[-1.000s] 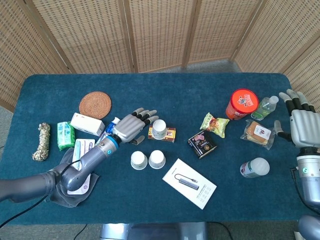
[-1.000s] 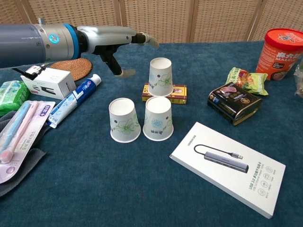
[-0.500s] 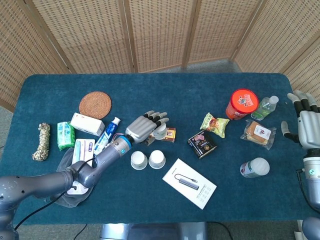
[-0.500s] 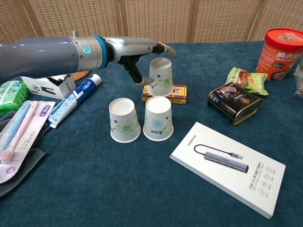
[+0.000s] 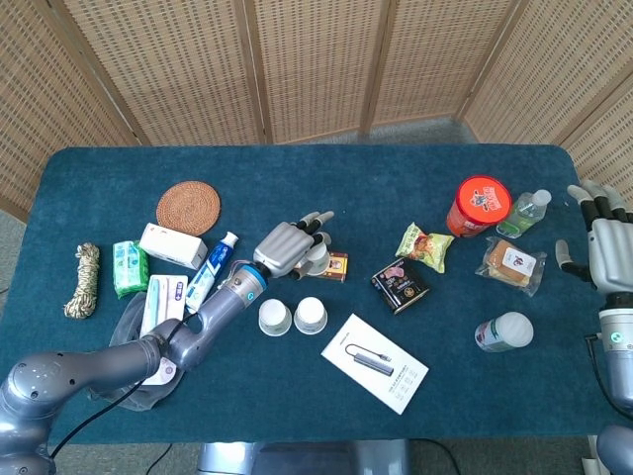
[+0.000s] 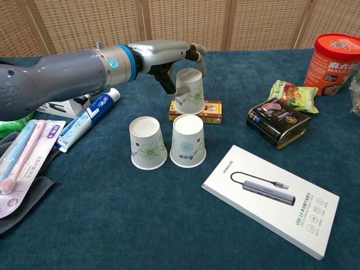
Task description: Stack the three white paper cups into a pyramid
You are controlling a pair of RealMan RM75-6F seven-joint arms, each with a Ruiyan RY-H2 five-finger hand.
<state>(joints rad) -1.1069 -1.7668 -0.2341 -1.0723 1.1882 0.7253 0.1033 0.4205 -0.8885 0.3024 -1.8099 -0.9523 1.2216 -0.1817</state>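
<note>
Two white paper cups (image 6: 148, 143) (image 6: 188, 140) stand upside down side by side on the blue cloth; the head view shows them too (image 5: 275, 317) (image 5: 311, 315). A third cup (image 6: 189, 94) sits upside down and slightly tilted on a flat yellow box (image 6: 209, 109) just behind them. My left hand (image 6: 169, 56) wraps this cup: its fingers curl over the far side and its thumb presses the near left side. From the head view the hand (image 5: 289, 242) hides part of that cup (image 5: 318, 255). My right hand (image 5: 605, 242) hovers at the table's right edge, fingers spread, holding nothing.
A white boxed USB hub (image 6: 270, 197) lies right of the cup pair. A black packet (image 6: 278, 121), a snack bag (image 6: 292, 93) and a red tub (image 6: 332, 56) stand further right. Toothpaste (image 6: 90, 118), toothbrushes and small boxes crowd the left.
My left hand moved right from beside the toothpaste to the rear cup and closed its fingers around it; the cup now leans a little. The right hand shifted slightly toward the right edge.
</note>
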